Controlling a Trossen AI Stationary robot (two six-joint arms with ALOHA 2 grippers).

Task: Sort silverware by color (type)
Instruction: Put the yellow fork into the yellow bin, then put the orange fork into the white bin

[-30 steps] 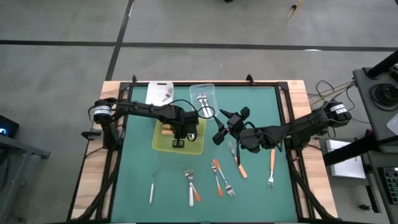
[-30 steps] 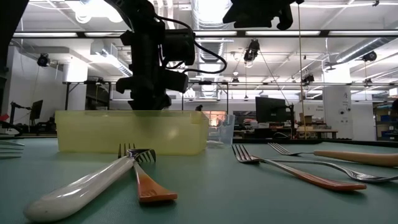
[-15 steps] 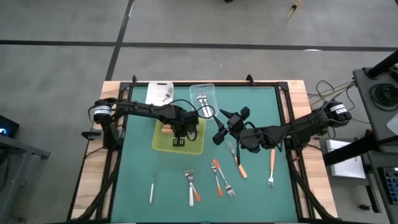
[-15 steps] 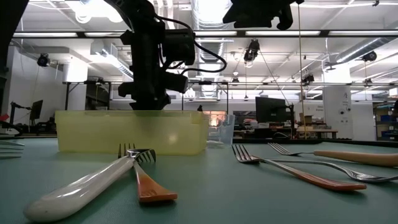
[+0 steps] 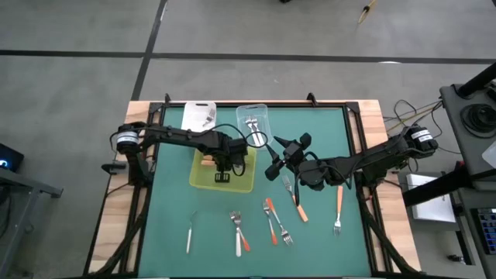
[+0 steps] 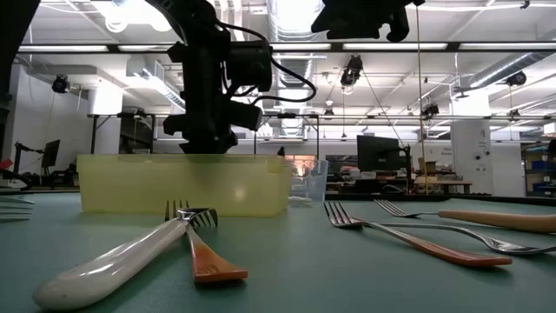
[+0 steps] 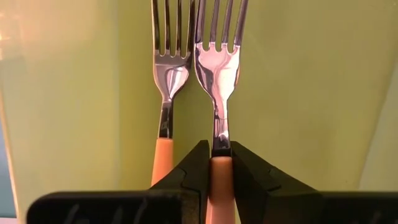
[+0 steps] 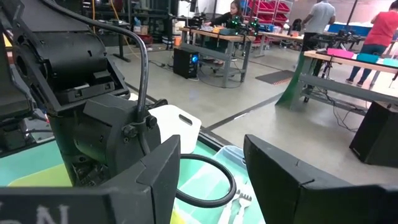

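Note:
My left gripper (image 5: 223, 168) points down into the yellow-green tray (image 5: 203, 180) and is shut on an orange-handled fork (image 7: 217, 62). A second orange-handled fork (image 7: 166, 74) lies right beside it on the tray floor. My right gripper (image 5: 275, 156) hangs open, pointing level, above the table to the tray's right, holding nothing. Several more pieces of silverware lie flat on the green mat nearer the front: a pale one (image 5: 188, 232), a white and an orange one (image 5: 240, 232), and orange-handled forks (image 5: 275, 223) (image 5: 295, 199) (image 5: 338, 208). My left gripper pinches the fork's orange handle (image 7: 219, 167) between its two fingers, just behind the metal neck. The fingers come from above and close on the handle's two sides. The fork lies parallel to its neighbour in the tray; whether its head rests on the floor, I cannot tell.
A clear tub (image 5: 253, 124) with silver forks and a white tub (image 5: 198, 116) stand at the table's far edge behind the tray. In the low view a white-handled and an orange-handled piece (image 6: 187, 239) cross in front of the tray wall (image 6: 182, 184).

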